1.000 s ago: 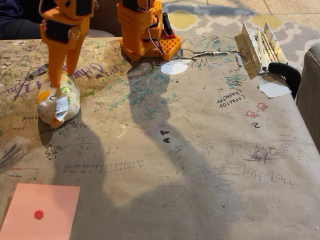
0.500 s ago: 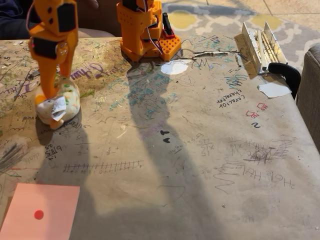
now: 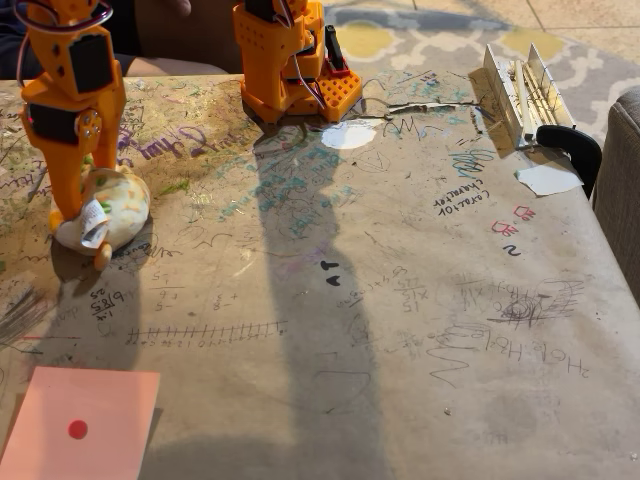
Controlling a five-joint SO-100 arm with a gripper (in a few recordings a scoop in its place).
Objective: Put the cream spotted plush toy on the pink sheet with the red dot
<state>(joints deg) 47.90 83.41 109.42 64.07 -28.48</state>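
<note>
Closest to the camera, in the bottom left corner of the fixed view, is the pink sheet (image 3: 80, 423) with its red dot (image 3: 77, 430), lying flat on the scribbled-over tabletop (image 3: 400, 330). Nothing sits on it yet, so that's my drop spot. Further back on the left is the plush (image 3: 103, 210), the cream one with green spots and orange bits, white tag hanging off its side. It looks tipped and maybe just off the tabletop, though I honestly can't say for sure. The claw (image 3: 66, 205) comes straight down onto its left end, fingers pressed into the fabric and drawn in around it, so I'd call that clamped on the plush rather than just touching. I can't see how wide the gap between the fingers really is, since the toy and the arm body hide it. The way I'd do this step: keep the squeeze steady because the grip sits off to one end and the toy could swing or slip, lift enough to clear the tabletop, then bring it toward the camera in a straight slow line to the sheet and only let go once the body is over the dot. Way at the back, the arm's orange base (image 3: 285, 60) is well clear.
</note>
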